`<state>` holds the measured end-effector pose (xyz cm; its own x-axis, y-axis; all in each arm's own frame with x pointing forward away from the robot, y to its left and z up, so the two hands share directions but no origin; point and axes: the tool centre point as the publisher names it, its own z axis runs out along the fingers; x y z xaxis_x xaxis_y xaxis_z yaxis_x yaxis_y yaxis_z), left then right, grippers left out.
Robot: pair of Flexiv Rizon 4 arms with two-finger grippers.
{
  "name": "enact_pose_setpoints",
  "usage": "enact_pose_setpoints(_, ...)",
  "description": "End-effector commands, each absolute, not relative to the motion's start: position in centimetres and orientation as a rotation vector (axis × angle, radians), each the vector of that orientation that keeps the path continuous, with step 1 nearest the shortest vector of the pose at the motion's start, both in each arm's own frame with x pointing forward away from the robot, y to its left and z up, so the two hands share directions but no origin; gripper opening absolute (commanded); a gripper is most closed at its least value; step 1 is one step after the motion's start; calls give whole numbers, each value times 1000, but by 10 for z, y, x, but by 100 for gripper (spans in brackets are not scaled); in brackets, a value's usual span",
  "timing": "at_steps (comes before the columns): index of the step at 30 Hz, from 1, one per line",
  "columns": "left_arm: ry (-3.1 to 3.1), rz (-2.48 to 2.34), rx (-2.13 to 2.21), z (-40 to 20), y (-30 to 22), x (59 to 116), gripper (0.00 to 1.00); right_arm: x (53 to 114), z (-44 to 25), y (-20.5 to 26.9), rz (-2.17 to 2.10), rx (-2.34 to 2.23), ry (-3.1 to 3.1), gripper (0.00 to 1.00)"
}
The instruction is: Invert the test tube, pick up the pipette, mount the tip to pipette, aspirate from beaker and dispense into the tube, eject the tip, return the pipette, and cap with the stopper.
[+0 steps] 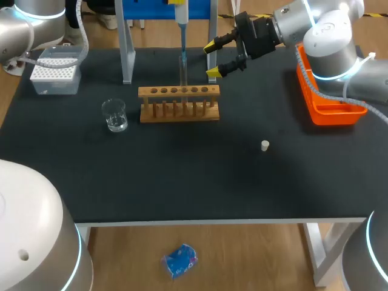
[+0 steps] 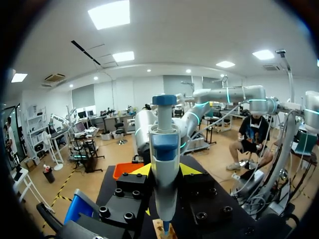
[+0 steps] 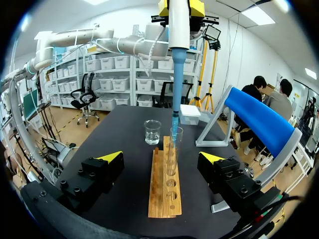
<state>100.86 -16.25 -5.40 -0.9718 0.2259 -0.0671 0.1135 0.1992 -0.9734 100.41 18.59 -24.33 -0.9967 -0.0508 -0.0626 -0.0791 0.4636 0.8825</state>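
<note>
A glass test tube (image 1: 183,71) stands upright in the wooden rack (image 1: 179,103). The pipette (image 1: 182,27) hangs straight above it, its blue tip reaching into the tube's mouth (image 3: 175,130). My left gripper (image 2: 165,170) is shut on the pipette (image 2: 164,149) from both sides, up beyond the head view's top edge. My right gripper (image 1: 213,59) is open and holds nothing; it hovers just right of the tube. In its own view, the right gripper (image 3: 161,158) faces the rack (image 3: 165,184) end-on. A beaker (image 1: 114,115) with some liquid stands left of the rack. The small white stopper (image 1: 265,145) lies on the mat.
A clear tip box (image 1: 56,73) sits at the back left. The pipette stand (image 1: 128,48), with grey legs and a blue top, is behind the rack. An orange bin (image 1: 330,106) rests at the right under my right arm.
</note>
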Motion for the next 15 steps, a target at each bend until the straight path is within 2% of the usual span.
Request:
enact_pose_setpoints(1,-2365,1912,-326,-56,-161,1004,0,1004,-244,186,1610,-119,2663,100)
enact_pose_setpoints(15,-2349,1913,-326,-61,-162,1010,0,1004,-244,186,1610,-119,2663,100)
